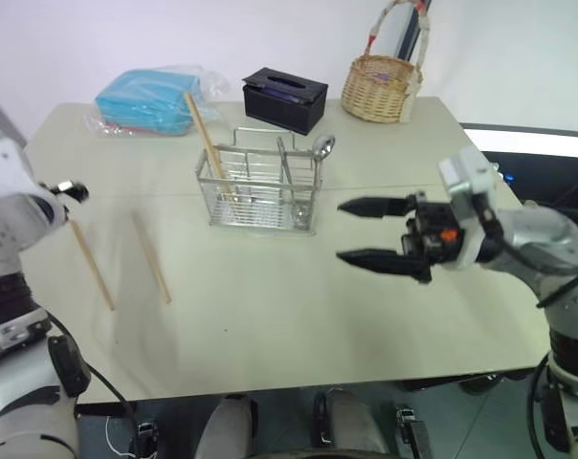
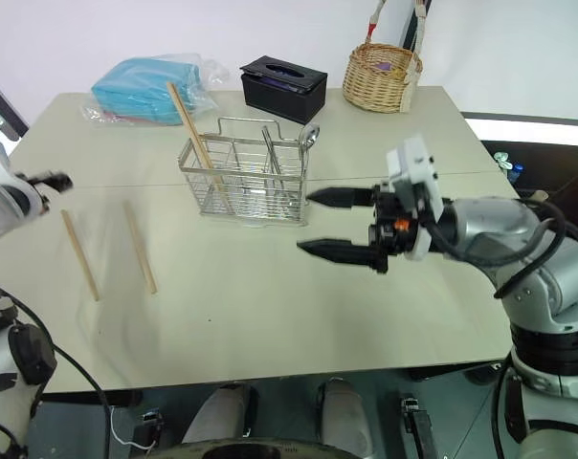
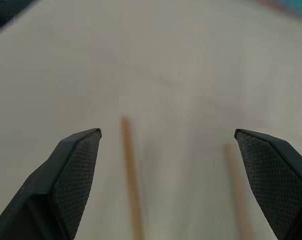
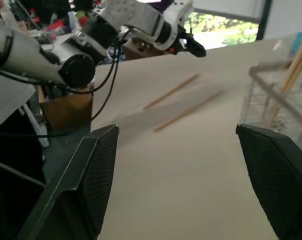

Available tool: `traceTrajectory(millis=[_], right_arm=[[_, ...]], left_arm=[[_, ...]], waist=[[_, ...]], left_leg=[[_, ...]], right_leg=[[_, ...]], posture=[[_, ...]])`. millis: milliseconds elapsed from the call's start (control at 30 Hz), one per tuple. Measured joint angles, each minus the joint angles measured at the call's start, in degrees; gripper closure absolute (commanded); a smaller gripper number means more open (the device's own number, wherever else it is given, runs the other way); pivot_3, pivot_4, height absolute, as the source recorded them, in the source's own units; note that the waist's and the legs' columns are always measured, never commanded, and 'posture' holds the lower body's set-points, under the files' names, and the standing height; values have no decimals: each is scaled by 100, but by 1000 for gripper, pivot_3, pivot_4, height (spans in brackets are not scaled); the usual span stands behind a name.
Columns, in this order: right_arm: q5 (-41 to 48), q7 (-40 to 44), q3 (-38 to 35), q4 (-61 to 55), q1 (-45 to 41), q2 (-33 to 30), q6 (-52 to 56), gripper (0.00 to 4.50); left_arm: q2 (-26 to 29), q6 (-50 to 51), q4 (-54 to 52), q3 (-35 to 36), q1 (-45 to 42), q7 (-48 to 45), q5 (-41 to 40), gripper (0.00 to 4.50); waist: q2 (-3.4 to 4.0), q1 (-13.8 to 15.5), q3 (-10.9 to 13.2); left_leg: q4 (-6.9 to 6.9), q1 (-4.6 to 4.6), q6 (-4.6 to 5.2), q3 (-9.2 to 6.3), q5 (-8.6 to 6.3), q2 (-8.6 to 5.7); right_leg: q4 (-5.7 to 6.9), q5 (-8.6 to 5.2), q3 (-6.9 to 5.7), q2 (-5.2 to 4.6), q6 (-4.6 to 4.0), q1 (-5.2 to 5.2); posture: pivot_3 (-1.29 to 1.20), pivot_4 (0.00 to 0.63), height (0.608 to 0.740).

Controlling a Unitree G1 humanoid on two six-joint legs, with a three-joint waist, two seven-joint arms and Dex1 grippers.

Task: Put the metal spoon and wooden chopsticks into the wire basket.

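Pale beige tabletop (image 1: 299, 316), with both robot grippers spread wide and grasping nothing.

Two long light-tan wooden chopsticks (image 1: 151, 257) lie flat on the table's left side, near the left gripper (image 1: 74, 191); two more lean in the rectangular silver wire basket (image 1: 258, 191), where the small shiny metal spoon (image 1: 322, 148) stands upright. Right gripper (image 1: 375, 232) hovers level just right of the basket, fingers pointing left.

The robot's arms are silver-grey metal tubes with rounded white and grey joint housings and black cables looping along them. The right gripper (image 1: 373, 231) carries a white boxy camera block, a small orange mark and two long, tapered black fingers. The left gripper (image 3: 178, 185) has black fingers (image 3: 73, 175) with a fine cross-hatched texture.
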Motion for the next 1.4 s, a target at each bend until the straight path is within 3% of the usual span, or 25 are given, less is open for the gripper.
traceTrajectory(millis=[567,667,900,1200,1400], right_arm=[[238,-567,-345,-421,551,-42,-23,650],[263,-634,-357,-435,585,-43,-24,569],[268,-725,-358,-435,585,-43,-45,569],[252,-730,-357,-419,540,-43,-128,569],[92,-776,-369,-271,515,-56,-267,569]], left_arm=[[-179,-1919,3533,-566,-1041,-699,1347,0],[-161,-2222,3897,-601,-1173,-806,1449,801],[-119,-2525,4285,-576,-1322,-910,1527,4420],[-95,-2606,4387,-552,-1416,-951,1538,4473],[18,-3625,3851,-539,-1410,-1198,1557,4473]], waist=[[18,147,-3],[27,147,-2],[28,148,-1],[25,144,1],[5,124,6]], left_leg=[[-3,-4,-58,10,-7,-32],[-3,-1,-60,9,-8,-32],[-1,-4,-60,8,-6,-31],[-3,-7,-58,8,-5,-33],[-1,-35,-61,7,-3,-29]], right_leg=[[-61,35,-15,-80,68,26],[-62,37,-16,-79,72,29],[-68,38,-20,-81,73,32],[-73,39,-22,-82,75,31],[-78,41,-22,-82,75,8]], posture=[[0,150,661],[0,150,661],[0,150,661],[0,150,661],[0,150,661]])
